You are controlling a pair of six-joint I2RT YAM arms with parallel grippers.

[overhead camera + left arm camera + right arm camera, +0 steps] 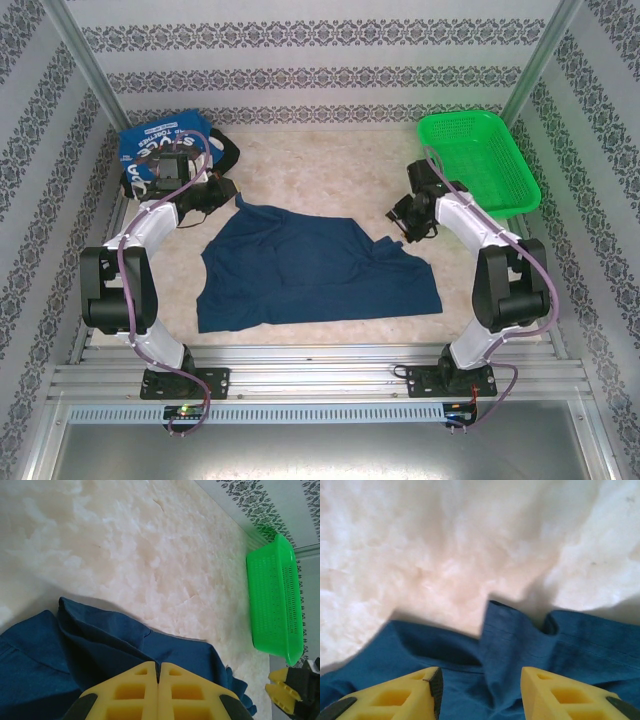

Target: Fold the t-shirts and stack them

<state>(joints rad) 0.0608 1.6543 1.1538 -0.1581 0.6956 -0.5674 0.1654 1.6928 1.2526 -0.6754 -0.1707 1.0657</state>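
A navy blue t-shirt (pixel 310 270) lies spread in the middle of the table, with no print showing. My left gripper (pixel 225 197) sits at its back left corner, jaws shut, and folds of the navy cloth (pixel 100 645) run into the closed tips (pixel 158 666). My right gripper (pixel 400 222) is open at the shirt's back right sleeve (pixel 520 640), which lies below its yellow fingers (pixel 481 680). At the back left, a blue t-shirt with white lettering (pixel 150 148) lies in a heap beside a black one (pixel 225 150).
A green mesh basket (pixel 478 160) stands at the back right, also seen from the left wrist (pixel 275 600). Patterned walls close in the table on three sides. Bare marbled tabletop (pixel 320 170) stretches between the heap and the basket.
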